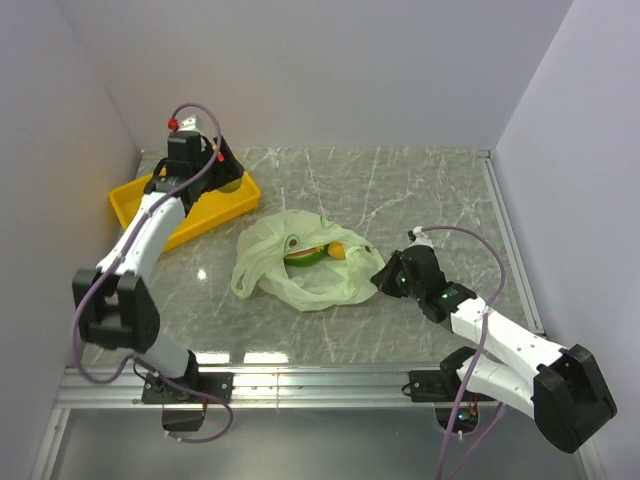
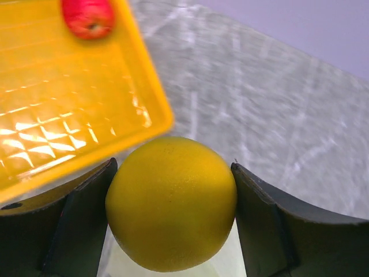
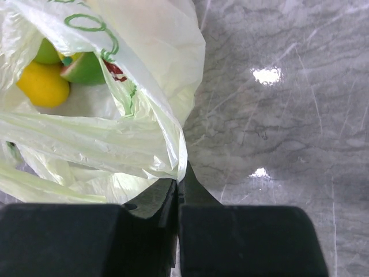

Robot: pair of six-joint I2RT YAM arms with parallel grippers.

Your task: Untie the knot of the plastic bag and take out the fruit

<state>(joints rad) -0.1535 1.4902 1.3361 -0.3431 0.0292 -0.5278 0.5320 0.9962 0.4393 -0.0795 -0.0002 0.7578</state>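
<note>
Held tight between both fingers of the left gripper (image 2: 173,167): a smooth round yellow fruit (image 2: 171,205). Ahead-left, the corner rim of a ribbed yellow plastic tray (image 2: 69,115), with a small red apple (image 2: 87,17) at its far end.

Pinched flat in the closed right gripper (image 3: 179,190): the edge of the thin pale green plastic bag (image 3: 115,138), with yellow and green fruit (image 3: 42,85) inside, ahead-left. Bare grey marbled desk (image 3: 277,127) to its right.
</note>
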